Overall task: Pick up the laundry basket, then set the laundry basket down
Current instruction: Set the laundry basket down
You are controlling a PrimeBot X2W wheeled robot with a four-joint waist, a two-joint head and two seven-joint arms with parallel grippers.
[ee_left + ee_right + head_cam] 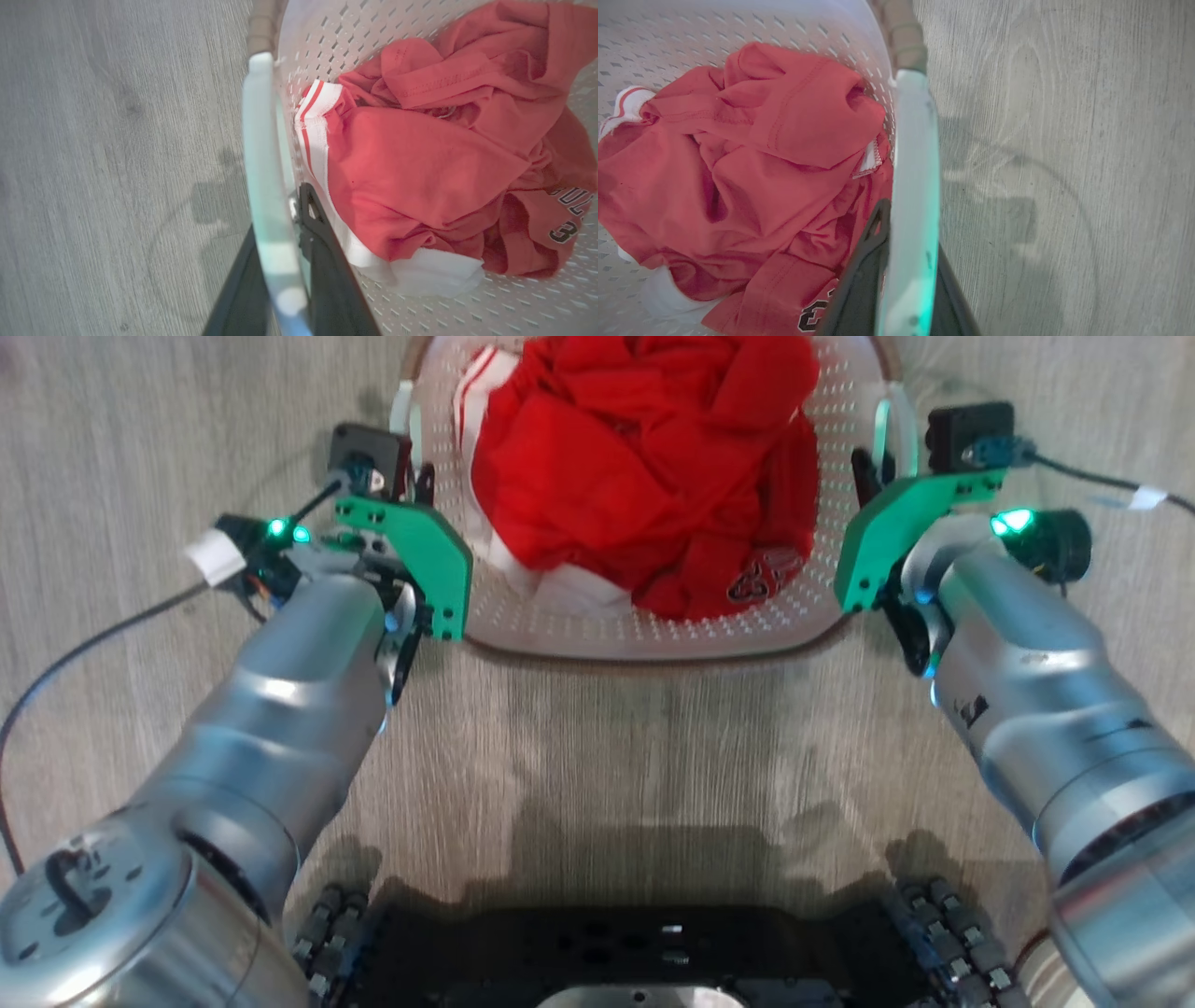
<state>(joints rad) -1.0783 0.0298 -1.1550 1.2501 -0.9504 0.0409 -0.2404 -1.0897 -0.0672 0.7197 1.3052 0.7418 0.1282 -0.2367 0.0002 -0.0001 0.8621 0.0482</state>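
Grey wood-grain floor (597, 756) runs under everything, marked by soft shadows from the arms. On it, or perhaps just above it (I cannot tell which), the laundry basket (579, 630) sits straight ahead of the robot, between its two forearms, with its brown rim toward the dark wheeled base (635, 943).

A heap of red clothing (644, 457) with white striped trim fills the basket, and black numbers show on one fold. A white band of that cloth lies against the inner wall just beside the left handle (261, 140).

The left gripper (280, 219) is pinched on that handle, one dark finger inside the basket wall and the other outside it. The right gripper (910, 224) clamps the right handle (915, 140) the same way, with red fabric bunched close to its inner finger.

Green plates (420, 551) on each wrist stand beside the basket's sides and hide most of the fingers from above. A black cable (93, 644) with a white tag (215, 560) trails from the left wrist over the floor, and another cable (1092, 476) leads away from the right wrist. Both lie well apart from the basket.
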